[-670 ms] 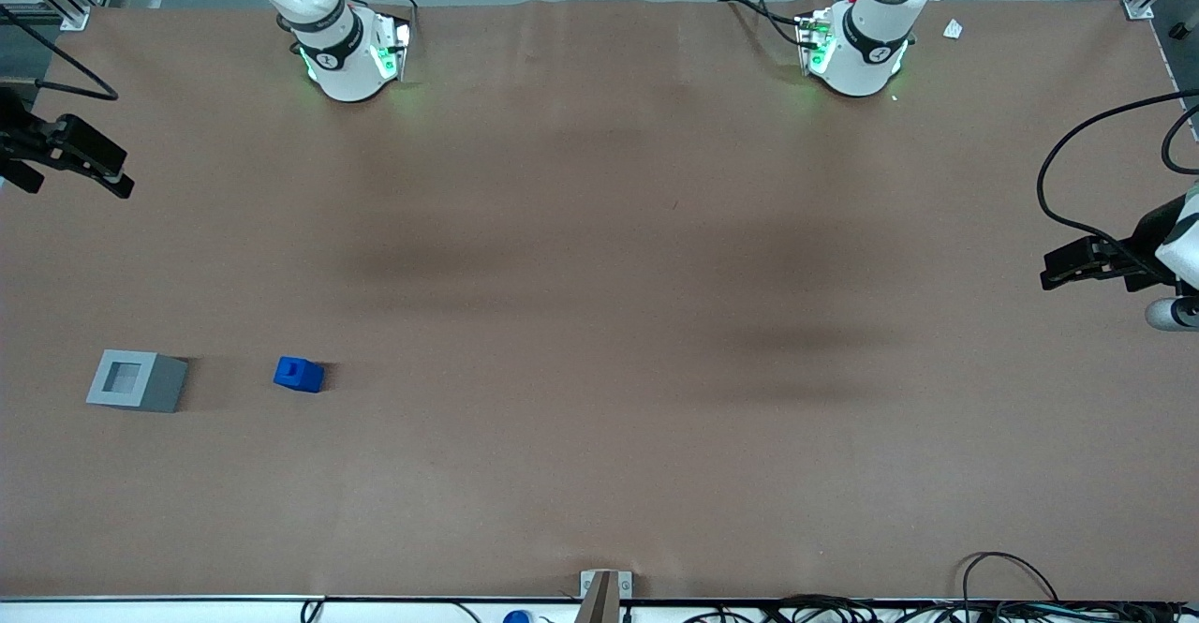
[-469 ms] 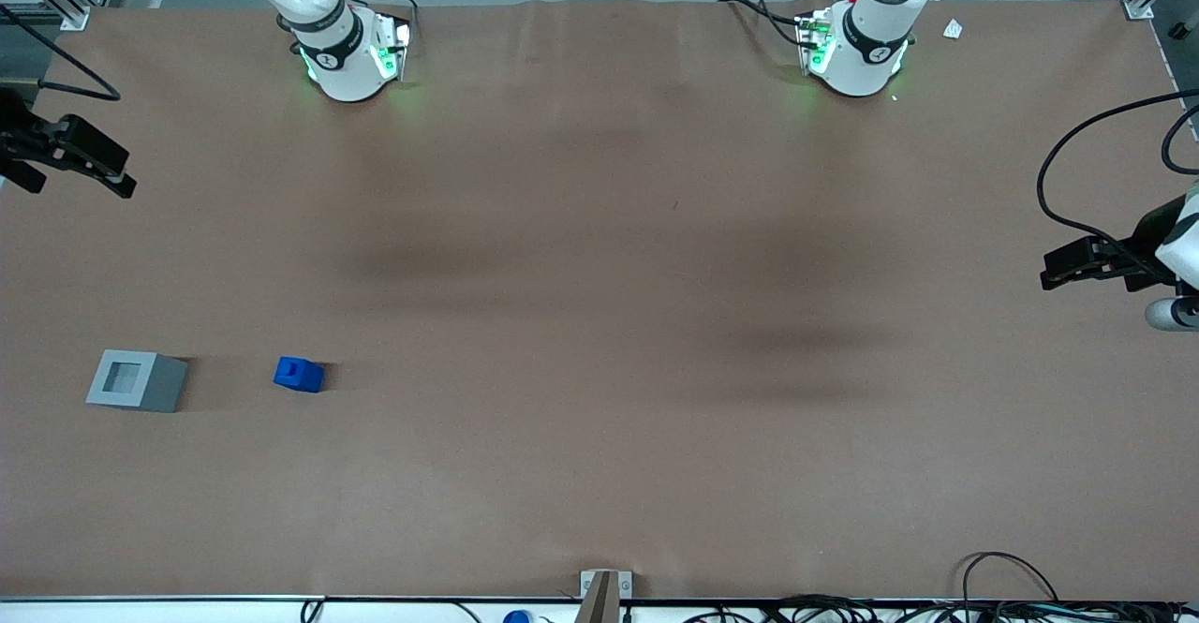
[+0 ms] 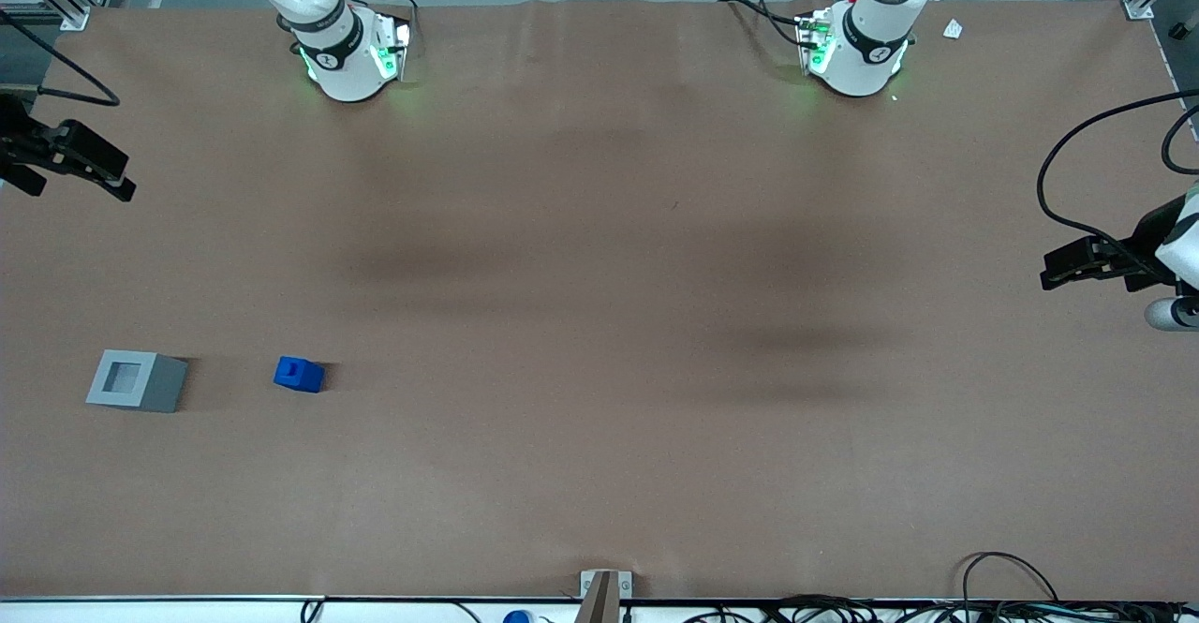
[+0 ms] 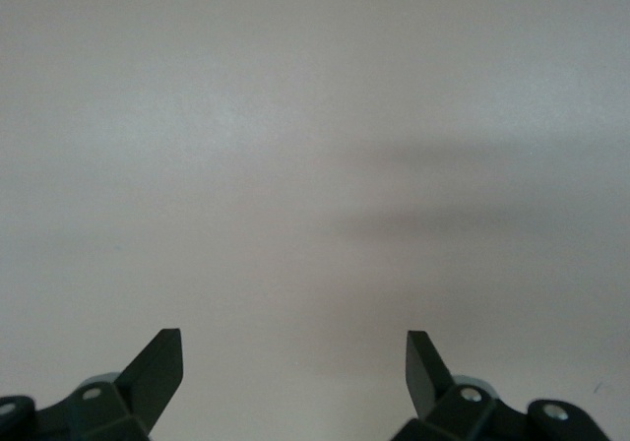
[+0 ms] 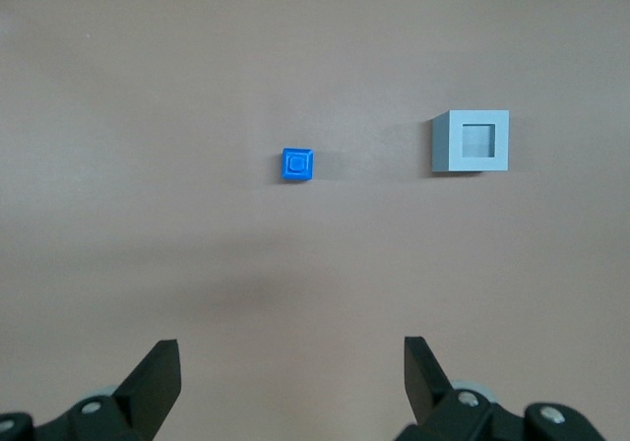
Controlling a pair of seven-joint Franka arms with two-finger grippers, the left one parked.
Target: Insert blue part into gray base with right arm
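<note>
The tool [image 5: 285, 382] is wide open and holds nothing, high above the surface [image 3: 599, 323], with the blue part [image 5: 297, 163] at its twelve o'clock.

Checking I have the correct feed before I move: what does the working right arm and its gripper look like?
The right arm is white with black bands, a green-lit base and thin black cables. Its gripper is black with two wedge-shaped fingers and silver screws, open, high over the brown table.
</note>
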